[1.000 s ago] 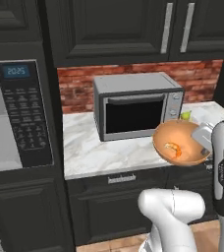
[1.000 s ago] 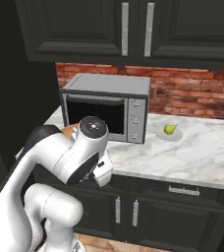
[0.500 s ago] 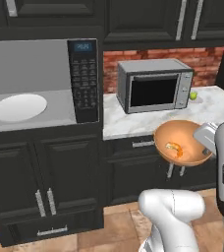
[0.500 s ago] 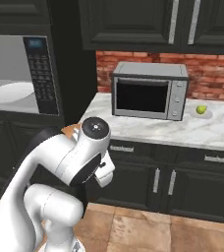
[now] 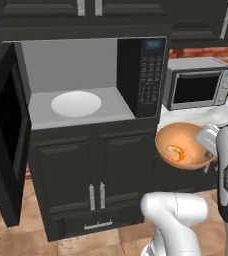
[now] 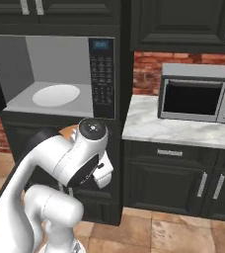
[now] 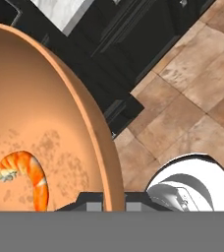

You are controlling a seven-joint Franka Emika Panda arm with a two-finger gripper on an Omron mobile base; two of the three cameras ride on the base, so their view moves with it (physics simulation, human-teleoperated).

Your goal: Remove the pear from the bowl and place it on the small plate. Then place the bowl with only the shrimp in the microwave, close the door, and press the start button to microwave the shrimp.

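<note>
Claw (image 7: 106,206) pinches rim of bowl (image 5: 185,146), held mid-air in front of the lower cabinets, right of the microwave (image 5: 93,82). Shrimp (image 5: 176,152) alone inside. Door (image 5: 6,135) swung wide, turntable (image 5: 76,103) bare. Next, IMO: keep bowl level, lift above cavity floor, go in slowly w/o clipping keypad (image 5: 150,75) side, centre on turntable.

base has driven left: microwave (image 5: 86,85) with open door (image 5: 6,135) now faces the cameras, silver oven (image 5: 198,82) shifted right.
</note>
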